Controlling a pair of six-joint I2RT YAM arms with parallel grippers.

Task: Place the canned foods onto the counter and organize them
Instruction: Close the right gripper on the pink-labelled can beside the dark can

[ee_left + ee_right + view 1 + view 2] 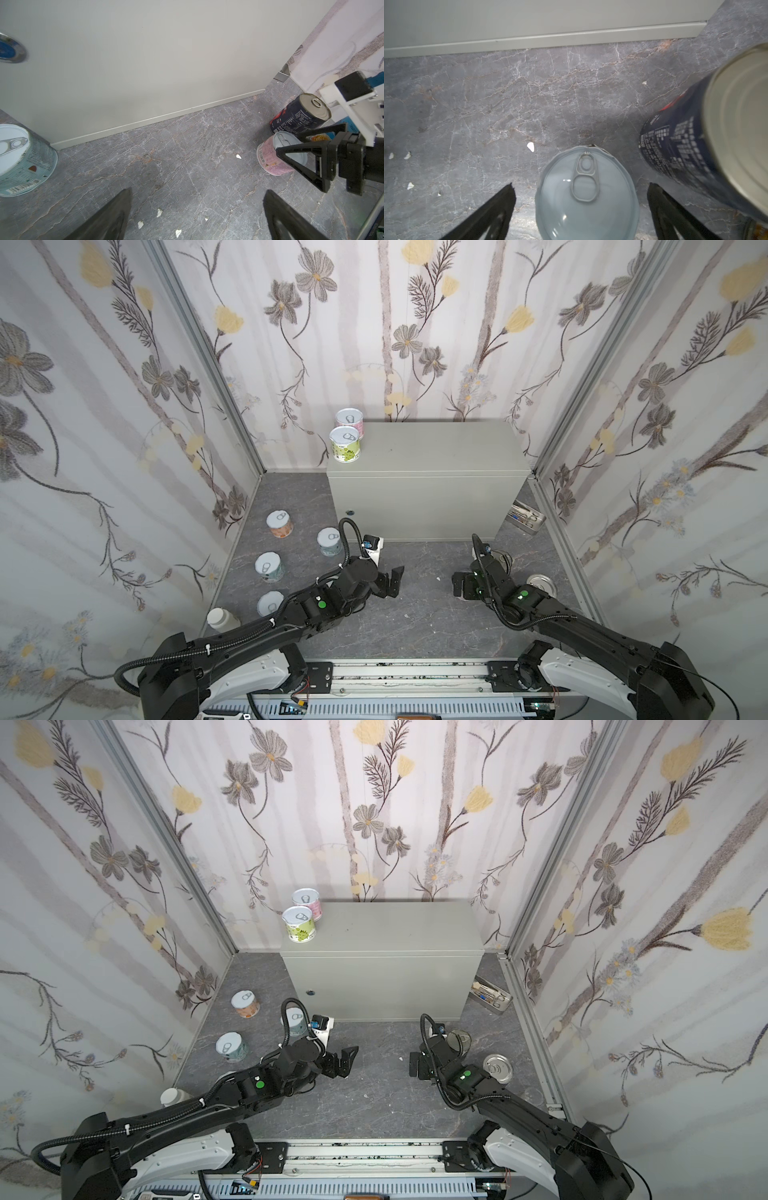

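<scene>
The counter is a pale grey-green box at the back; a pink can and a green can stand at its left end. On the floor to the left stand an orange can, a blue can and a teal can. My left gripper hovers open over bare floor. My right gripper is open, its fingers either side of a short pink can without touching it. A navy can and a tall silver-lidded can stand beside it.
One more short can is half hidden by my left arm, next to a white-capped bottle. A metal tray of utensils lies at the counter's right end. Flowered walls close in the left, back and right sides.
</scene>
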